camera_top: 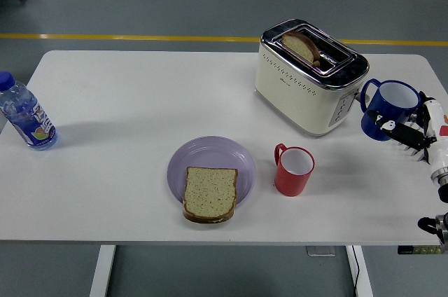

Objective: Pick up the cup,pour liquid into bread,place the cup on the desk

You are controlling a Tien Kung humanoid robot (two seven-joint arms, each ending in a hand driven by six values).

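Right hand point(409, 134) grips the blue cup point(389, 109), right of the toaster point(308, 76), well inside the table edge; set there, it would stand safely.

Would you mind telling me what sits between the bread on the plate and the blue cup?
Head view: the red cup stands between bread and blue cup.

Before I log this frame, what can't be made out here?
- Blue cup: its contents, since the head view shows only the white inside; whether it touches the table.
- Right hand: its grip on the cup is partly behind it; the arm is cut off by the right edge.
- Bottle: label too small.
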